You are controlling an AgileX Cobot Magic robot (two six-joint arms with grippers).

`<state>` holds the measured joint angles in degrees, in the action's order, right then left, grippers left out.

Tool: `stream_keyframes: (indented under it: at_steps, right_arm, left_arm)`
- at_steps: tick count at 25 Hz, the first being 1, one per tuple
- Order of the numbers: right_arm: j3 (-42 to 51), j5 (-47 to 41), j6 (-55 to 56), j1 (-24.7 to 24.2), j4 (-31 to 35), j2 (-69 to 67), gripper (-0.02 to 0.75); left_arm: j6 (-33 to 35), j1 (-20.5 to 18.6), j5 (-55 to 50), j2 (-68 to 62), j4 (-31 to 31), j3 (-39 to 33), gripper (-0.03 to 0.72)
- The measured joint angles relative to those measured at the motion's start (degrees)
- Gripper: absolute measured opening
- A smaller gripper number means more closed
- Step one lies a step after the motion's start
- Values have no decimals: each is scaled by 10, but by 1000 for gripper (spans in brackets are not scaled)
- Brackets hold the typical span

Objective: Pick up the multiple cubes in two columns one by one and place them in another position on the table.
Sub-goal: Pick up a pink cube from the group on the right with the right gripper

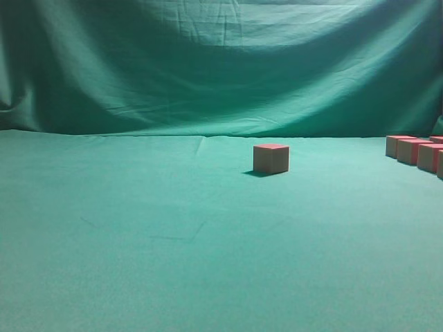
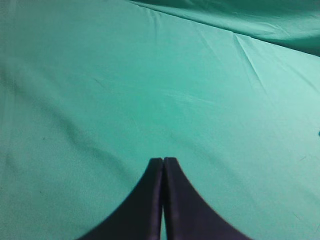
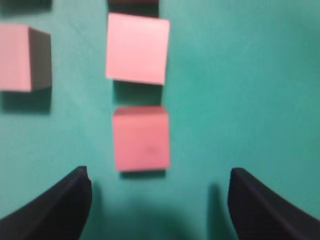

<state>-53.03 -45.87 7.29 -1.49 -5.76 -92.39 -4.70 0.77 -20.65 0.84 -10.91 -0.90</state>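
One cube (image 1: 270, 158) stands alone on the green table (image 1: 138, 228) right of centre. Several more cubes (image 1: 415, 150) sit in a row at the right edge of the exterior view. My right gripper (image 3: 158, 175) is open and empty, looking straight down, with the nearest cube (image 3: 141, 138) just ahead of its fingertips. Another cube (image 3: 137, 48) lies beyond it in the same column and one (image 3: 22, 58) sits in the column to the left. My left gripper (image 2: 163, 160) is shut and empty over bare cloth. Neither arm shows in the exterior view.
A draped green backdrop curtain (image 1: 221, 62) hangs behind the table. The cloth has faint creases (image 1: 180, 238) in the middle foreground.
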Motion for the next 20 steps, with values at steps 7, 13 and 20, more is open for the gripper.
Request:
stream_keyframes:
  at_steps: [7,13,20]
  right_arm:
    - [0,64,-3,0,0,-33,552]
    - [0,67,-5,0,0,-55,552]
    - [0,67,-5,0,0,-63,389]
  left_arm:
    - [0,0,0,0,0,0,0]
    - [0,0,0,0,0,0,0]
    - [0,0,0,0,0,0,0]
